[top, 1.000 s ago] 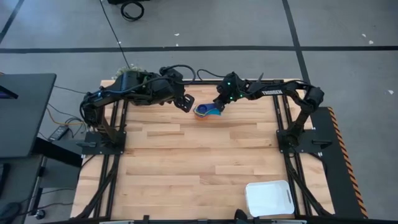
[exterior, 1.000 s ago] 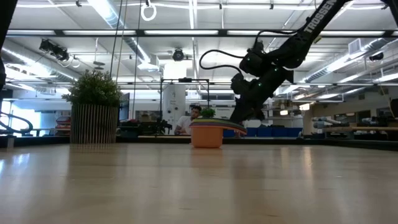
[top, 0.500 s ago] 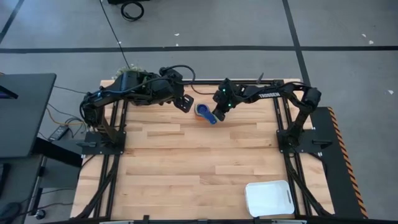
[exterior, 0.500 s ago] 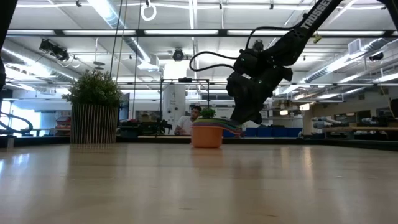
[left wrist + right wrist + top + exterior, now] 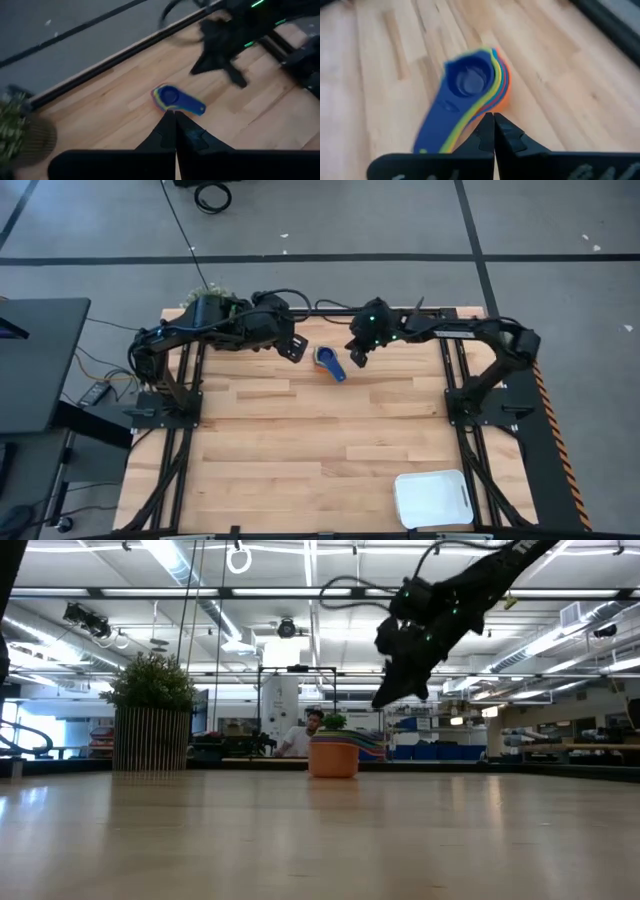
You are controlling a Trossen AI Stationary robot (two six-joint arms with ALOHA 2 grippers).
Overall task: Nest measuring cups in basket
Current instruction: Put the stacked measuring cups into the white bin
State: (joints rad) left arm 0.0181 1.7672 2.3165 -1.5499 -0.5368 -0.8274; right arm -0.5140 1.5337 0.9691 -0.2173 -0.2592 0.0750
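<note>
High view: nested measuring cups (image 5: 328, 361), dark blue on top, sit at the worktop's far edge between both grippers, well apart from the white basket (image 5: 433, 499). Left gripper (image 5: 294, 348) and right gripper (image 5: 356, 356) hover clenched, empty. Likely light, rigid, slippery plastic; the stacked handles look the best place to grasp.

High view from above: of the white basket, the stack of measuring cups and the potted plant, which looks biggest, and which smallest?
1. The basket, clearly largest.
2. The potted plant, though the left arm hides much of it, so this place is unsure.
3. The stack of measuring cups, smallest.
</note>
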